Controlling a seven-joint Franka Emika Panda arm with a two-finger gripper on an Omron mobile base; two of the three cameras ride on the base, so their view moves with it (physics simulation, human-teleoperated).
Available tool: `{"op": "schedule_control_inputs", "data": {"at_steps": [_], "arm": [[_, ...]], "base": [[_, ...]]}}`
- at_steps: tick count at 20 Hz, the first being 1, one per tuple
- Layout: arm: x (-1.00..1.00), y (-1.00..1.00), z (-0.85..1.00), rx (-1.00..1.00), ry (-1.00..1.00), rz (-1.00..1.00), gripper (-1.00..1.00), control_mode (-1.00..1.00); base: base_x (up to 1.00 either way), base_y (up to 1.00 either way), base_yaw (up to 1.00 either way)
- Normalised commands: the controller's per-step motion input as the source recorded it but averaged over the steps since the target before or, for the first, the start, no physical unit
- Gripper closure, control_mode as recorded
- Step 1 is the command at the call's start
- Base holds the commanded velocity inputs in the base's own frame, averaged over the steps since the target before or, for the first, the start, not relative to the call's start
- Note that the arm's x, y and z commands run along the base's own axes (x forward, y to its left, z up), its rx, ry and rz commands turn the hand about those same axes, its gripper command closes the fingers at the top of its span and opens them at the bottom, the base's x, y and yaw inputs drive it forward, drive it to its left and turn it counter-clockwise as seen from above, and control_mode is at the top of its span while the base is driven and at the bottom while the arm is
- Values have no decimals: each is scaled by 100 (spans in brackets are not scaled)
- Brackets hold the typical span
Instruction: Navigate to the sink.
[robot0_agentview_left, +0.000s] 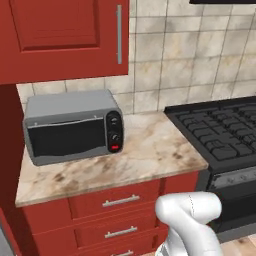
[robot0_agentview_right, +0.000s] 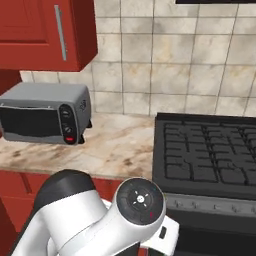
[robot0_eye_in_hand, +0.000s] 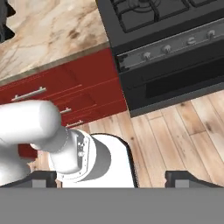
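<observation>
Base faces a marble counter (robot0_agentview_left: 150, 150) with red drawers (robot0_agentview_left: 117, 201) under it, not at the sink; no sink basin or faucet anywhere in these views. Left base view: grey toaster oven (robot0_agentview_left: 72, 126) sits at 9 o'clock on the counter under a red wall cabinet (robot0_agentview_left: 60, 37) at 11 o'clock, black grated stovetop (robot0_agentview_left: 220, 132) at 3 o'clock, just beside the counter's right edge. White arm (robot0_agentview_left: 192, 222) rises at 5 o'clock. Right base view: toaster oven at 9 o'clock, stovetop at 3 to 4 o'clock, tiled wall (robot0_agentview_right: 170, 55) at 12. Hand view: gripper (robot0_eye_in_hand: 111, 178) at 6 o'clock, fingertips (robot0_eye_in_hand: 181, 177) set wide apart, nothing between them, pointing down at wood floor (robot0_eye_in_hand: 175, 140); stove's oven front (robot0_eye_in_hand: 175, 83) at 1 o'clock.
</observation>
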Motion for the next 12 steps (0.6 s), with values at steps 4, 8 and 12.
{"op": "schedule_control_inputs", "data": {"at_steps": [4, 8, 12], "arm": [[0, 0, 0, 0, 0, 0, -100, 100], [0, 0, 0, 0, 0, 0, -100, 100], [0, 0, 0, 0, 0, 0, -100, 100]], "base": [[-2, -91, -61], [0, -22, -94], [0, 0, -100]]}}
